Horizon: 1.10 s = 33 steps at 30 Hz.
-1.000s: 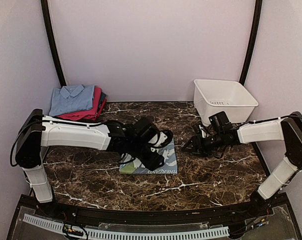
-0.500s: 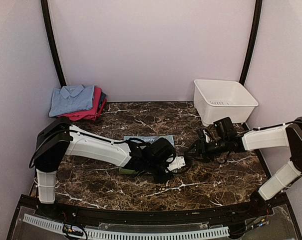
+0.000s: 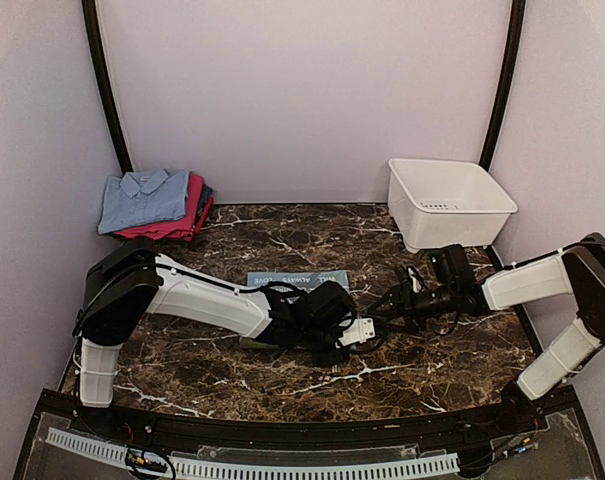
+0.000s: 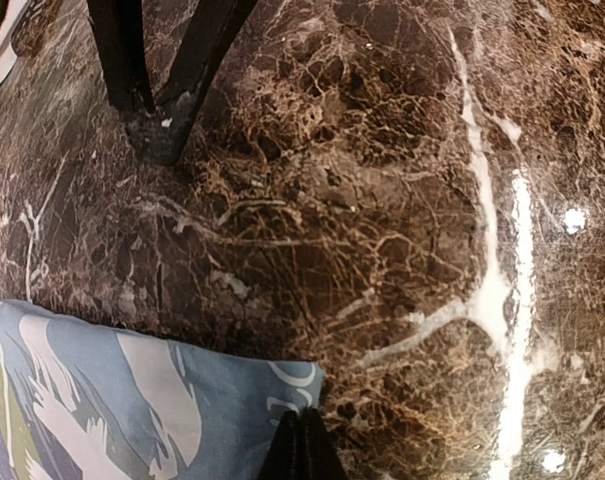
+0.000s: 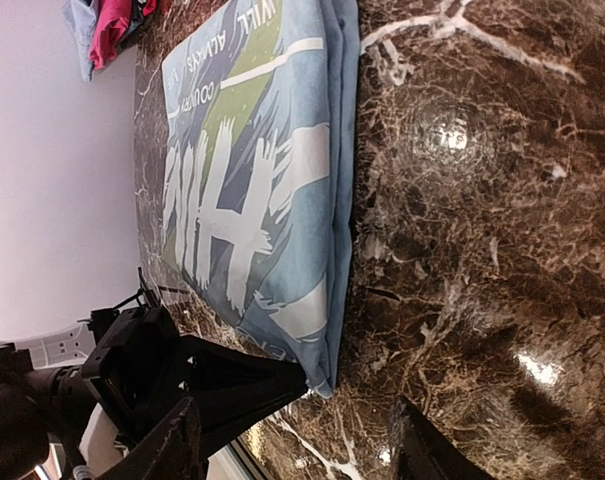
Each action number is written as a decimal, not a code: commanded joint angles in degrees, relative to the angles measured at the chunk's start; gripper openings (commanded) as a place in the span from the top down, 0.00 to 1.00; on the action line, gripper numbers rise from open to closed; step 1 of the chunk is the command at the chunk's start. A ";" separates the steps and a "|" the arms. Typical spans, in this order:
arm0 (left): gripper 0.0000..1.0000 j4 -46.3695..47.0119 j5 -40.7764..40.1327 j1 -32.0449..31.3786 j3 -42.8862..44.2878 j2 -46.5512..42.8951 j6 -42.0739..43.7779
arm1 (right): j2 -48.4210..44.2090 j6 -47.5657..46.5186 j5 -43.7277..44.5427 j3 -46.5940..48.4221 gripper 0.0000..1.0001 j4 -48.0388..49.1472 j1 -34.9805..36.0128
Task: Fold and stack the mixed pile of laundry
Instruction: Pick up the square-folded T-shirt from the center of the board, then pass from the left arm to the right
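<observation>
Fingers (image 5: 252, 385) of left gripper (image 4: 300, 452) pinched together on near right corner of folded tee (image 5: 252, 170), mid-bench (image 3: 462, 350); tee stretching leftward from that pinch, under left arm; right gripper (image 3: 384, 310) just right of same corner, fingers apart, empty; folded stack (image 3: 152, 200) at far left corner, well apart, on left arm's side.

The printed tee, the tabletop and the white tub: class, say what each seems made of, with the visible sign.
Printed tee: soft cloth, matte pale blue with white and green print; its folded layers show at the edge.
Tabletop: glossy dark brown marble look, white veins, light glints; real stone or laminate, unclear.
White tub: probably rigid plastic, smooth thin walls.
</observation>
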 commanded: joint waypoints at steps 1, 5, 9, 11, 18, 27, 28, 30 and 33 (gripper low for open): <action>1.00 3.61 0.08 0.20 -0.64 -1.99 -1.03 | 1.41 3.92 -1.59 -1.43 0.37 6.03 -0.35; 1.00 6.78 0.94 0.75 -1.70 -4.63 -3.09 | 2.42 6.67 -2.19 -2.22 0.34 9.21 -0.12; 1.00 8.84 2.48 1.22 -2.79 -6.73 -4.01 | 3.99 10.04 -2.69 -2.84 0.33 13.13 0.22; 1.00 9.39 2.72 1.46 -3.14 -7.43 -4.33 | 5.21 12.34 -3.22 -3.13 0.30 16.43 0.41; 1.00 10.27 3.06 1.81 -4.17 -8.99 -4.82 | 12.33 21.25 -4.31 -1.94 0.26 26.74 3.69; 1.00 10.49 5.01 1.81 -5.18 -9.87 -4.53 | 20.32 27.03 -3.95 2.21 0.23 34.07 6.45; 1.00 10.64 5.20 1.81 -5.46 -9.96 -4.64 | 21.04 27.28 -3.77 2.93 0.23 34.07 6.57; 1.00 11.21 5.72 1.81 -5.86 -10.29 -4.69 | 22.83 27.84 -3.41 4.11 0.24 34.57 6.76; 1.00 11.65 6.09 1.81 -6.22 -10.56 -4.70 | 25.34 28.91 -3.09 6.04 0.28 35.70 7.11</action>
